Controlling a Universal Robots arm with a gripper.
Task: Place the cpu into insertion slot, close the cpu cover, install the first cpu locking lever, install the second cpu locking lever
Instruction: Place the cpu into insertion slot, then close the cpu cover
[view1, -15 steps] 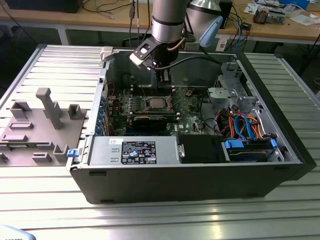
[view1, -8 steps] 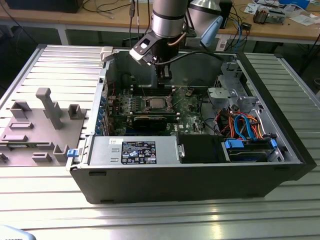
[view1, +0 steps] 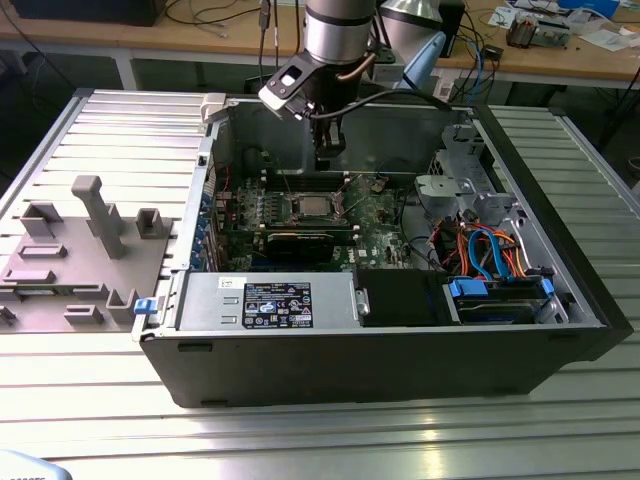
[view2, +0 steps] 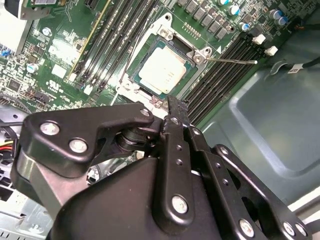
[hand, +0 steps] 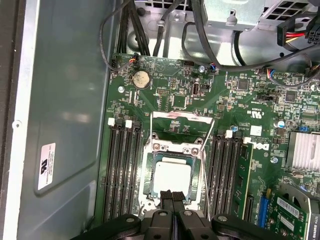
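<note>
Fingers: black metal fingers (hand: 167, 197) were clenched tip to tip with nothing between them. They hung inside the open dark grey computer case (view1: 400, 350), which lay on the ribbed metal surface (view1: 300, 440).
Cpu: the small flat square cpu (hand: 172, 176) with a silver-grey metal top sat flat in the insertion slot (hand: 148, 180). This slot was a dark square socket with a metal rim on the green circuit board (hand: 170, 95). The chip's whole top was bare.
Cover: the cpu cover (hand: 170, 116), a thin metal frame plate with a cut-out centre, appeared swung open. It stood off the side of the slot farthest from the fingers.
Levers: two thin bright wire locking levers (hand: 151, 137) looked released, one on each flank of the slot. Their long axes ran roughly along the line from fingers to cover.
Key relation: in the exterior view the slot lay at about six o'clock from the fingers and close by. In the first wrist view the fingertips sat over the slot's near rim, with the cpu and then the cover in line beyond them.
Task state: by my judgement the cpu was already placed. The cover was not yet closed and neither lever was yet installed.
</note>
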